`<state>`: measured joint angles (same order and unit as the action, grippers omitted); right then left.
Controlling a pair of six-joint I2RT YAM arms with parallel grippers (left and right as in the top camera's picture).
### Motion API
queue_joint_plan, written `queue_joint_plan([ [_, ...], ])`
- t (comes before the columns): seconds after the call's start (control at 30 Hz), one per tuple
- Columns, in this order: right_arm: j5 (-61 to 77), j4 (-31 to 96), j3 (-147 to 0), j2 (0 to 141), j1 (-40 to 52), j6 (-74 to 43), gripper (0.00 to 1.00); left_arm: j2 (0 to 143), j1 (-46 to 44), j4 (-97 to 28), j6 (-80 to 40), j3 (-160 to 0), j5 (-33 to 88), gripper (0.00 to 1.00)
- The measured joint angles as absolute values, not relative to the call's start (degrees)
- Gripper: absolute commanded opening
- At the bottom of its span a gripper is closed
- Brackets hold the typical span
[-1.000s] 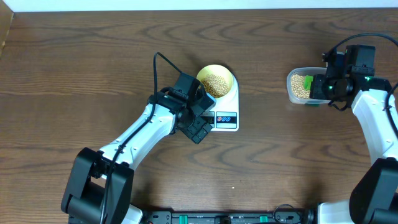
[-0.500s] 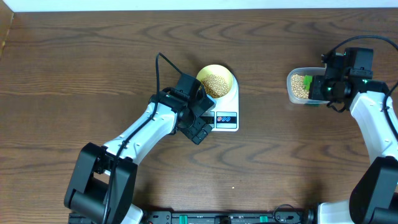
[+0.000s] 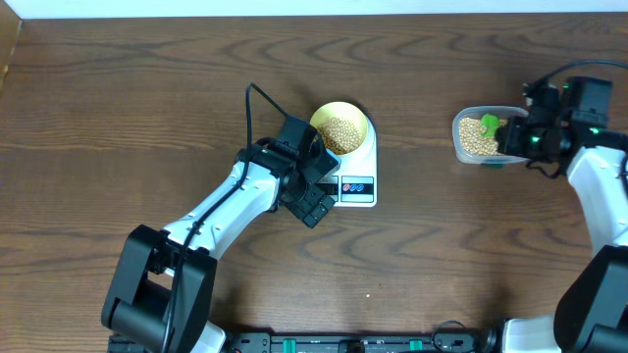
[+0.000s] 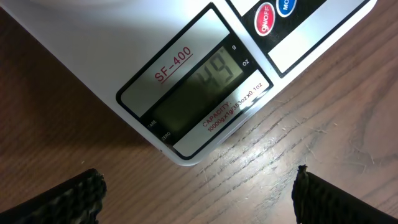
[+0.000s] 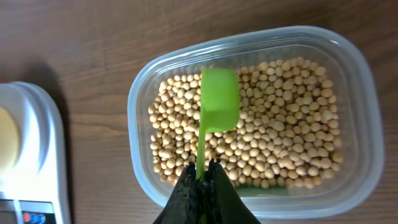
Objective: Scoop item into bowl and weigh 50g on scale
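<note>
Dark brown wood-grain table (image 3: 147, 98), two arms over it
- White scale (image 3: 363, 162) sits near the table's centre. The pale-yellow bowl (image 3: 339, 107) stands on its round platform and holds a layer of small round tan beans (image 3: 340, 135)
- More beans of the same kind lie in a clear rounded-rectangular tub (image 5: 359, 93), well apart to the right of the scale
- Left wrist view: the display (image 4: 196, 87) shows 49 beside a small g mark, with red and blue buttons next to it
- Left gripper (image 4: 199, 205) hovers just beside the display end of the scale. Its jaws are spread wide and empty, with the ribbed fingers (image 4: 68, 199) at opposite edges of the view, touching nothing
- Right gripper (image 5: 202, 180) has its jaws fully closed, pinching the thin handle of a green scoop (image 5: 219, 107). The scoop's head lies over the beans inside the tub; whether it carries any cannot be told
</note>
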<state>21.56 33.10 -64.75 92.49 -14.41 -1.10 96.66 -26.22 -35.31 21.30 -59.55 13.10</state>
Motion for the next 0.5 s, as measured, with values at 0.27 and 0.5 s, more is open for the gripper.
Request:
queue_joint_plan([
  [0.27, 30.61, 33.08, -64.75, 92.49, -20.16, -1.32, 0.01, 96.66, -26.22, -35.31, 21.3, -59.55, 13.1, 0.98],
  [0.5, 37.87, 33.5, -64.75, 92.49, -23.31, -1.34, 0.01, 96.66, -26.22, -35.31, 21.3, -59.55, 13.1, 0.98],
])
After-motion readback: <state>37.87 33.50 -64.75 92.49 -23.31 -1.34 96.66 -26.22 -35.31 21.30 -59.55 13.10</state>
